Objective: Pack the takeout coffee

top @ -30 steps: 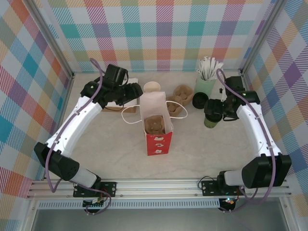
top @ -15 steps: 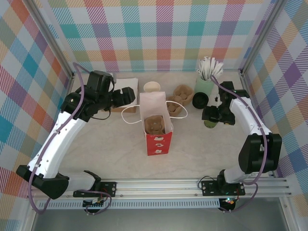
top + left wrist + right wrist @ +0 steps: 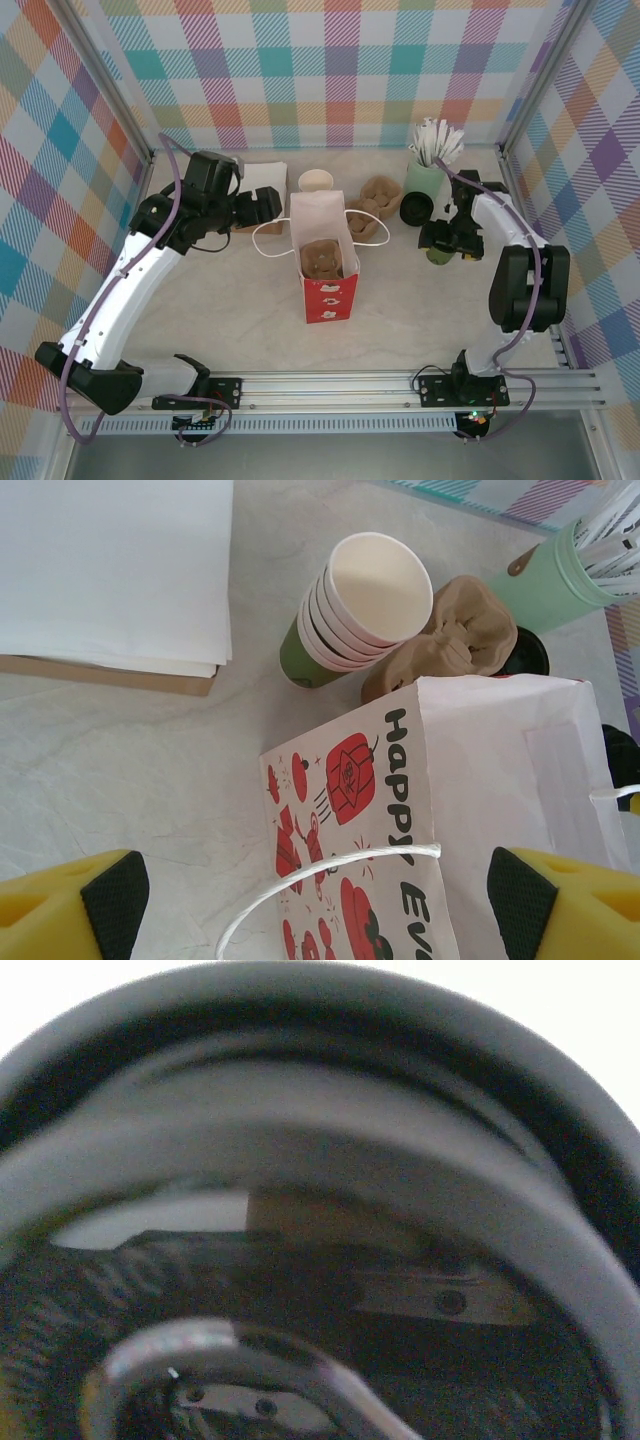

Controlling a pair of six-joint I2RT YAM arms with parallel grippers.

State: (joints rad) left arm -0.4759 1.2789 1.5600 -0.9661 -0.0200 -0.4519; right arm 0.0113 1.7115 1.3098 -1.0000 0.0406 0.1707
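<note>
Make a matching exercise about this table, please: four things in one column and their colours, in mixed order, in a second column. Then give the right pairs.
Things
1. paper bag
2. stack of cups
3. cup of sticks
4. pile of sheets

Colours
A. pale mint
B. plain white
C. white with red pictures
D. dark green outside, cream inside

Pairs: 1-C, 2-D, 3-A, 4-B

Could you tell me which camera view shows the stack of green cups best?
The left wrist view: the stack of green cups shows its nested rims and green side. The top external view gives its cream mouth from above.
</note>
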